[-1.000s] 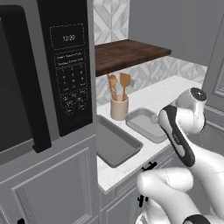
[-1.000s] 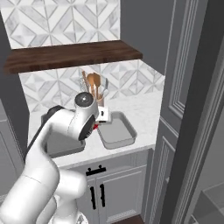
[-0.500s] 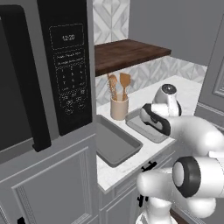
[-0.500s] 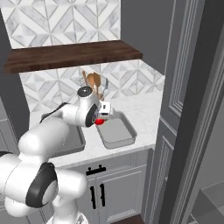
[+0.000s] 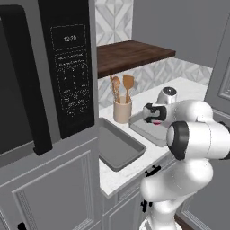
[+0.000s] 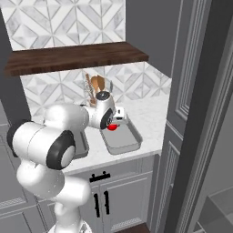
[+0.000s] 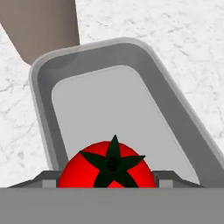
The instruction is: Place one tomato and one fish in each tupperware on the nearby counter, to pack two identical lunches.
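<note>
Tomato (image 7: 107, 168), glossy red and round, sits clamped in the gripper (image 6: 113, 126) above a shallow, round-cornered grey tupperware (image 7: 170, 131).

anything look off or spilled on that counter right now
Nothing stands out. Both trays sit flat on the counter, and the tray under the gripper is bare inside. A tomato sits whole between the fingers over the tray. The cup with wooden spoons stands upright beside the tray.

Both base views flank the tupperware (image 5: 148, 130) (image 6: 122, 142); the hand view looks closely into it.
</note>
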Robot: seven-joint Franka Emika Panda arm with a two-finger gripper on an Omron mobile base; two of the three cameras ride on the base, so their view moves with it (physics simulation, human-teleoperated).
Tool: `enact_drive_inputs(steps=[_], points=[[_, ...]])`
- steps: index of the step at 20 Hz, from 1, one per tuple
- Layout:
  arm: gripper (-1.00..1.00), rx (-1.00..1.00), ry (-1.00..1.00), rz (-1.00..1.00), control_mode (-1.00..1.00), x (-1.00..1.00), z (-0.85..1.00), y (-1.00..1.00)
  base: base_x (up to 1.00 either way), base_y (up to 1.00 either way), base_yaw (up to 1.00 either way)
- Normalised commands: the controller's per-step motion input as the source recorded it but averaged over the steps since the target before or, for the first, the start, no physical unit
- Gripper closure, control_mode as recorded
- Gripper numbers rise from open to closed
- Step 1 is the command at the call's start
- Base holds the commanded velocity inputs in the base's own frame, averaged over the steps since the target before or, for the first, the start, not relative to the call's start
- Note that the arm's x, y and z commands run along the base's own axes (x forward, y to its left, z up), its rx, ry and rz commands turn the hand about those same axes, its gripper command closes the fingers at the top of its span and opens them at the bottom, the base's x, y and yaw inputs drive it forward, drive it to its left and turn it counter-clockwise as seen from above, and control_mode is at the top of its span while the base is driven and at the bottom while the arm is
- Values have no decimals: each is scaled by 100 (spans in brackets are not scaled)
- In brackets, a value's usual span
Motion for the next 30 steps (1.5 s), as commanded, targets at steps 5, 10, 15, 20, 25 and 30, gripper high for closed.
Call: enact_drive_inputs(steps=[5, 10, 15, 20, 25, 30], points=[[100, 0, 4, 11, -100, 53, -40, 5, 0, 0, 0], [100, 0, 3, 10, -100, 47, -35, -1, 0, 0, 0], [-100, 0, 2, 7, -100, 50, -37, 0, 0, 0, 0], [-100, 0, 0, 1, -100, 2, 9, 0, 0, 0, 0], [-100, 0, -2, 0, -100, -5, 38, 0, 0, 0, 0], [-100, 0, -8, 1, -100, -38, 53, 1, 0, 0, 0]])
